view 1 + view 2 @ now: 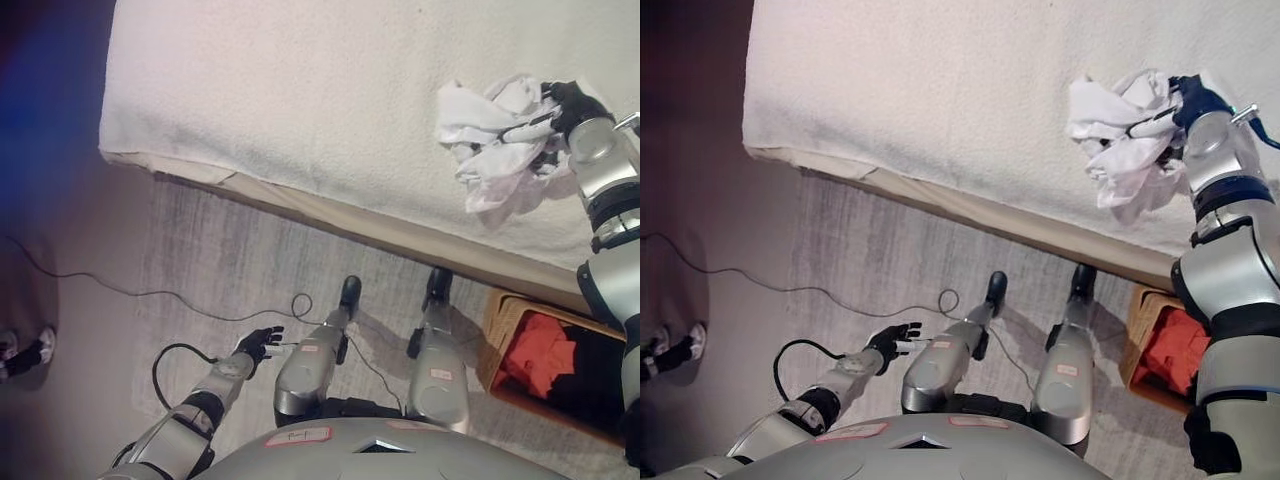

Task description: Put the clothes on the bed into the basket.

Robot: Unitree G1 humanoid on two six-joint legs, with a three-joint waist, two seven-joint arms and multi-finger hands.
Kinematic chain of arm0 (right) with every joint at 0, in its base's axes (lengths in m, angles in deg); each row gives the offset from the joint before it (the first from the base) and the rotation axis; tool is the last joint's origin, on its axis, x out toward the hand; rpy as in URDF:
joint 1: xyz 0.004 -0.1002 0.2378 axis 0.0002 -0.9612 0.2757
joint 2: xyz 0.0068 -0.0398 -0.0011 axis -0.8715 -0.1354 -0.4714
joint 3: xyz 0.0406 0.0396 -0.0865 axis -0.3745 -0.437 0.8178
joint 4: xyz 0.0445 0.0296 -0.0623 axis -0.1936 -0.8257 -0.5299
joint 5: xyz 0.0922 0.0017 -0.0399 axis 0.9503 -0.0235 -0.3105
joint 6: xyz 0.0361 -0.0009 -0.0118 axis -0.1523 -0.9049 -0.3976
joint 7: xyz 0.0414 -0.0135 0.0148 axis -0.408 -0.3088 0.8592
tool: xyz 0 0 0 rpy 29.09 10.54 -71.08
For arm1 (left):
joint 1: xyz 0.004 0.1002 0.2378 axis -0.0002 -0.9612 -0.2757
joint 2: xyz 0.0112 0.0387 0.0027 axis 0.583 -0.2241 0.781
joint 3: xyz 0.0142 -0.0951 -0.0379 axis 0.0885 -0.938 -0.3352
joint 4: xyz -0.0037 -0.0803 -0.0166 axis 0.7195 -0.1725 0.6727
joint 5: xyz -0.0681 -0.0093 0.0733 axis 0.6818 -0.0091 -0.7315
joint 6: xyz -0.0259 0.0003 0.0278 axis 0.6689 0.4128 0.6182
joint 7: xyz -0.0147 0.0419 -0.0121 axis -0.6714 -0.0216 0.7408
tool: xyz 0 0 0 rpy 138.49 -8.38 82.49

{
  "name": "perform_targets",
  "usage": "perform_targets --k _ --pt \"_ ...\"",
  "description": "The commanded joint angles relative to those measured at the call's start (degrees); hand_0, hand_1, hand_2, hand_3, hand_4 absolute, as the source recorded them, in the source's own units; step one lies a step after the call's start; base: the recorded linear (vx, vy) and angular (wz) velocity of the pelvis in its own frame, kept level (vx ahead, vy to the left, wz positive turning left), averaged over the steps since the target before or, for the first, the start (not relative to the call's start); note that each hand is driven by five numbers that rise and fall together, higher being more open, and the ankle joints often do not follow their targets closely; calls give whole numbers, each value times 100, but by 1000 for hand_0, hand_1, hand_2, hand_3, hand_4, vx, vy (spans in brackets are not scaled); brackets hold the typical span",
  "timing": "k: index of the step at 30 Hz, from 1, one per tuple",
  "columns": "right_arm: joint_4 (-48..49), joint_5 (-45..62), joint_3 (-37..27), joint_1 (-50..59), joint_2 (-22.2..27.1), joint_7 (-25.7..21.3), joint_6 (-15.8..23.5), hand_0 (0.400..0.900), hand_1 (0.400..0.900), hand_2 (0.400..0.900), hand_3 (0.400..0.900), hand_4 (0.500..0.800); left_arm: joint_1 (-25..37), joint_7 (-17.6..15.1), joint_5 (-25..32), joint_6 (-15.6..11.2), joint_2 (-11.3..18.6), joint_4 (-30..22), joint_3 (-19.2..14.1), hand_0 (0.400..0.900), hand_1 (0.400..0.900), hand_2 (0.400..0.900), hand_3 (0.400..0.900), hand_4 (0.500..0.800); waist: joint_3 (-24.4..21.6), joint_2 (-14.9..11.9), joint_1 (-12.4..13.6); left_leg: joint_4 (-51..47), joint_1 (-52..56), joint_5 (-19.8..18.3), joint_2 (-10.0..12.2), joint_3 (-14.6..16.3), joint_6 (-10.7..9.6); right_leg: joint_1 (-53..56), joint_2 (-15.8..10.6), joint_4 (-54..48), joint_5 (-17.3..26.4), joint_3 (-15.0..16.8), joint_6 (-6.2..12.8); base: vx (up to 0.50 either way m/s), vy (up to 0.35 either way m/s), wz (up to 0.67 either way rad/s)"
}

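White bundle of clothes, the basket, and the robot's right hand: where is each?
White bundle of clothes (485,135): left eye view, middle of the crumpled cloth.
Basket (497,318): left eye view, its woven left wall.
Right hand (568,103): left eye view, dark hand on the bundle.

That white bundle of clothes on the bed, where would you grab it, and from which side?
Grab the white clothes at the raised, bunched folds on their right side, coming from the right and above, where the right hand already is. The crumpled folds stand up off the bed, giving fingers something to close round; the flat trailing edges would likely slip. The left hand hangs low, out of play.
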Motion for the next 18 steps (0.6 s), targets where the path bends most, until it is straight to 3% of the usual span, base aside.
perform_targets --k 1,2,3,4,5,18 --pt "-285 -146 256 616 114 -70 198 900 900 900 900 800 -165 1 -223 36 327 71 538 900 900 900 900 800 -42 -126 152 -172 -243 146 -221 179 -9 -148 -478 191 -233 541 367 -9 22 12" --pt "-300 -132 235 598 137 -40 191 867 867 867 867 780 -174 6 -231 34 325 66 538 900 900 900 900 800 -37 -103 162 -172 -259 156 -237 165 -6 -155 -489 182 -227 540 370 -1 13 11" --pt "-326 -108 197 561 137 -23 180 696 696 696 696 678 -181 16 -229 39 315 61 537 900 900 900 900 800 -34 -85 166 -172 -273 158 -242 159 -4 -161 -501 174 -221 531 374 2 12 7" --pt "-315 -84 176 531 135 -11 179 437 437 437 437 522 -189 18 -221 44 315 42 538 900 900 900 900 800 -30 -75 165 -172 -281 160 -242 160 -1 -168 -507 174 -221 530 376 3 12 4" --pt "-305 -79 161 489 124 27 182 400 400 400 400 500 -199 26 -230 40 317 32 529 900 900 900 900 800 -30 -61 174 -172 -286 166 -248 157 2 -175 -508 180 -221 541 372 0 0 0" --pt "-355 84 19 323 -205 179 98 400 400 400 400 500 14 -29 -204 89 221 351 431 900 900 900 900 800 -172 -190 75 -164 -161 78 -239 206 31 -10 -520 152 -267 547 368 6 8 -1"
